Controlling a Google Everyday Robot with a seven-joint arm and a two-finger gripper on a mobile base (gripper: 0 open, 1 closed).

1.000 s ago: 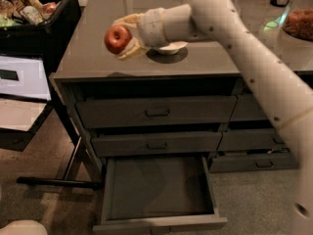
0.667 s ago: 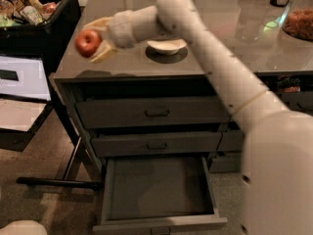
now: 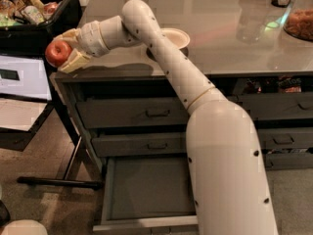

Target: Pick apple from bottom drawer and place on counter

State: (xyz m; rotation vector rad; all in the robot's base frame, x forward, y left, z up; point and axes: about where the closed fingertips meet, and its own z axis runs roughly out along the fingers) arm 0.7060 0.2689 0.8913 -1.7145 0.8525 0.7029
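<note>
My gripper (image 3: 66, 50) is shut on the red apple (image 3: 57, 52) and holds it in the air just past the left edge of the counter (image 3: 220, 43), at about counter height. The cream fingers (image 3: 73, 61) clasp the apple above and below. The bottom drawer (image 3: 146, 190) of the left stack stands pulled open below, its dark interior bare. My arm reaches across the counter's front left corner and hides part of the drawer's right side.
A white bowl (image 3: 177, 37) sits on the counter behind my arm. A black bin of groceries (image 3: 29, 13) stands left of the counter. A glass container (image 3: 299, 23) and a clear jar (image 3: 249, 21) sit at the right. A white panel (image 3: 22, 77) and a dark stand leg (image 3: 58, 182) are at the lower left.
My gripper has carried the apple leftward, from above the counter's front left part to beyond its left edge. The arm has swung closer to the camera.
</note>
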